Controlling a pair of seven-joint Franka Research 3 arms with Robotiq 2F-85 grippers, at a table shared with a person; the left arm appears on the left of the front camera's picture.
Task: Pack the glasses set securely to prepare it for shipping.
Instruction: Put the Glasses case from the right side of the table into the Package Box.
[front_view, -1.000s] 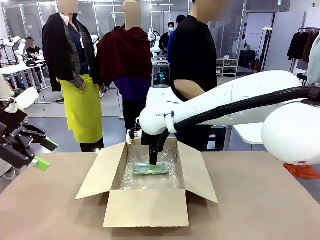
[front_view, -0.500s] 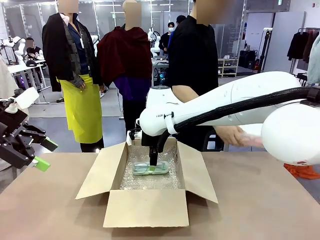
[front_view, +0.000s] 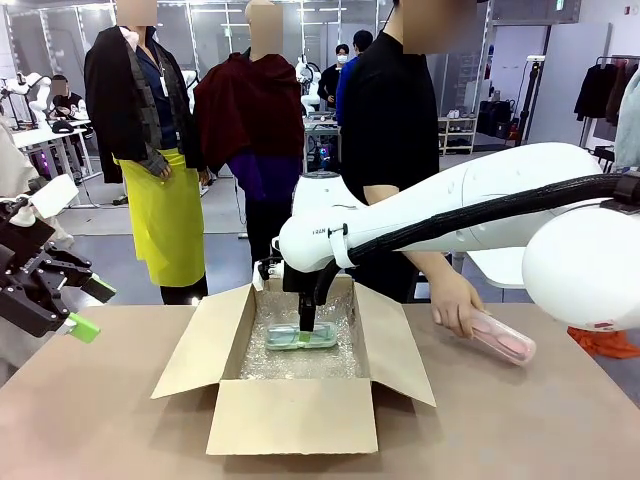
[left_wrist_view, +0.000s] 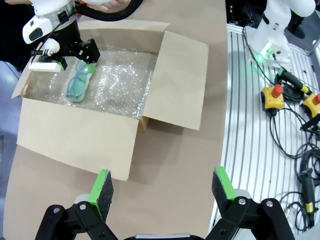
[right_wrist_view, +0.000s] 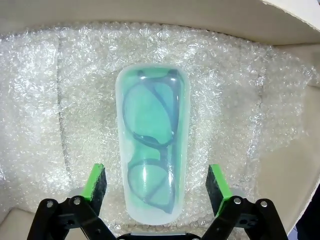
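An open cardboard box (front_view: 290, 415) lined with bubble wrap (front_view: 300, 362) stands mid-table. The mint-green glasses pack (front_view: 300, 338) lies flat on the wrap. My right gripper (front_view: 307, 328) reaches down into the box just above it. In the right wrist view the pack (right_wrist_view: 151, 160) lies lengthwise between the open right gripper (right_wrist_view: 156, 184), and the pads clear its sides. A person's hand (front_view: 455, 303) holds the pink glasses pack (front_view: 503, 340) low over the table, right of the box. My left gripper (front_view: 92, 309) hovers open at the far left, empty (left_wrist_view: 161, 186).
The box's four flaps are folded outward (left_wrist_view: 182, 80). A bare brown tabletop (front_view: 520, 420) surrounds the box. The table's edge borders a metal rail with cables and red emergency-stop buttons (left_wrist_view: 272, 97). The person stands behind the box at the far side.
The person's hand came down at the right and now holds the pink glasses pack near the table beside the box. Neither arm has moved.
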